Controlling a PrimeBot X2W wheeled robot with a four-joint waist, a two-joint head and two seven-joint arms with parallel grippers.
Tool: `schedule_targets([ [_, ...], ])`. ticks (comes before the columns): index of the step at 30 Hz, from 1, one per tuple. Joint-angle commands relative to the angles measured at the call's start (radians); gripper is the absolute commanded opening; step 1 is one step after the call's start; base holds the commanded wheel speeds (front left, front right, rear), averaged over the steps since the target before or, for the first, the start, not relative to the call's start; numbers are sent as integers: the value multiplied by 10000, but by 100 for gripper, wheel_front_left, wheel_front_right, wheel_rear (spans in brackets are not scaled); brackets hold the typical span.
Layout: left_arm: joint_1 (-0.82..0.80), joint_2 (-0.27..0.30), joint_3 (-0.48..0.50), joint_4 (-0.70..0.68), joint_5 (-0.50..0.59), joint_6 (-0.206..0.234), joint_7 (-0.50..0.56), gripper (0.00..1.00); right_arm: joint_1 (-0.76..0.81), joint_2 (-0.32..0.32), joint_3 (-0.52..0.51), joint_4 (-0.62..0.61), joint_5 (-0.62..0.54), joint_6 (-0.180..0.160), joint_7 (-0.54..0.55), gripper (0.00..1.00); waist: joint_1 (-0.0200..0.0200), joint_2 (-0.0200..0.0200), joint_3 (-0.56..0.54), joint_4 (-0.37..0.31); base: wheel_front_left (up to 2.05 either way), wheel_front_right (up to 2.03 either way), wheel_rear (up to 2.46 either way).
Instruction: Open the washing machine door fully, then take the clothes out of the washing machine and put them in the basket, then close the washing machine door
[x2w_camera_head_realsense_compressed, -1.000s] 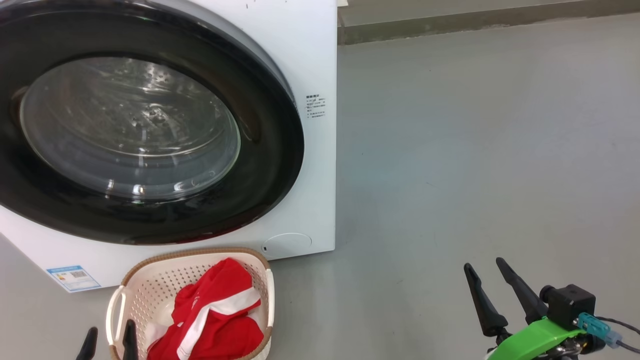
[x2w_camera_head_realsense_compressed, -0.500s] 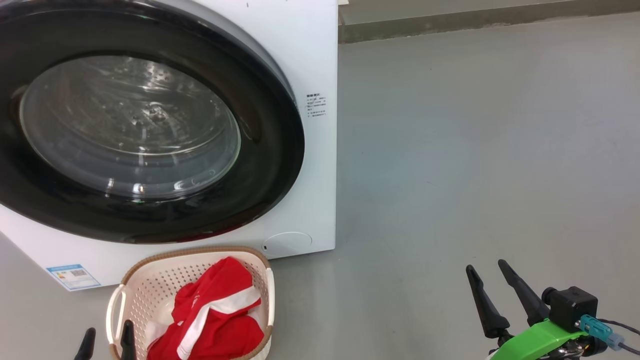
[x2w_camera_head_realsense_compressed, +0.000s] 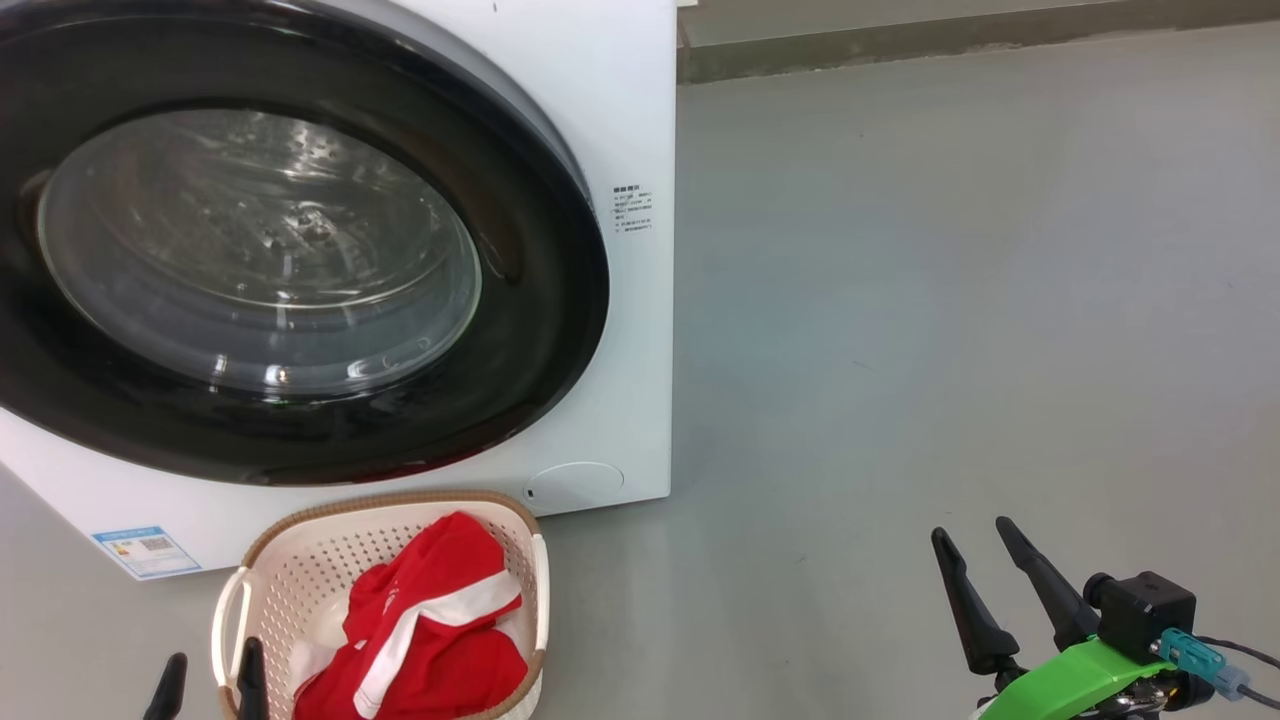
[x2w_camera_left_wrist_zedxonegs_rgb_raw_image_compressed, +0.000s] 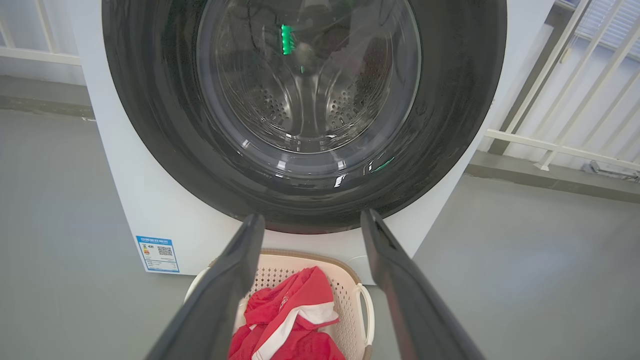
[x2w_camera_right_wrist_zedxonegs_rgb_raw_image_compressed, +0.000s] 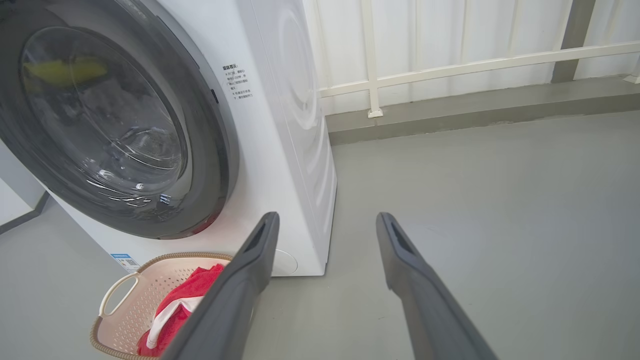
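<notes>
The white washing machine (x2w_camera_head_realsense_compressed: 620, 100) fills the upper left of the head view. Its round black-rimmed door (x2w_camera_head_realsense_compressed: 545, 300) with the glass bowl window lies shut flat against the front. Below it on the floor stands the cream basket (x2w_camera_head_realsense_compressed: 300, 570) holding the red clothes (x2w_camera_head_realsense_compressed: 430, 640) with white stripes. My left gripper (x2w_camera_head_realsense_compressed: 208, 672) is open at the bottom edge, its tips just over the basket's near left rim, holding nothing. My right gripper (x2w_camera_head_realsense_compressed: 973, 535) is open over bare floor, far right of the machine. The left wrist view faces the door (x2w_camera_left_wrist_zedxonegs_rgb_raw_image_compressed: 450, 125) and basket (x2w_camera_left_wrist_zedxonegs_rgb_raw_image_compressed: 350, 285).
Grey floor (x2w_camera_head_realsense_compressed: 950, 300) stretches to the right of the machine. A low kerb (x2w_camera_head_realsense_compressed: 950, 45) runs along the back, with a white railing (x2w_camera_right_wrist_zedxonegs_rgb_raw_image_compressed: 450, 65) above it in the right wrist view. A blue label (x2w_camera_head_realsense_compressed: 145, 550) sits low on the machine's front.
Both grippers have stayed where they were. The door, basket and clothes stay as they were.
</notes>
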Motion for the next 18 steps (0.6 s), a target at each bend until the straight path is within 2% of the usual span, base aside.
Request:
schedule_targets([
  [1,-244,167,399,-273,95,-31,-82,100,-44,-40,197,-278,-18,-21,-46,100,0,-1,6,1,0,0,0],
  [18,-196,115,506,-350,110,-31,-82,100,50,-12,-18,-589,-196,-21,-46,100,0,-1,-10,9,0,0,0],
])
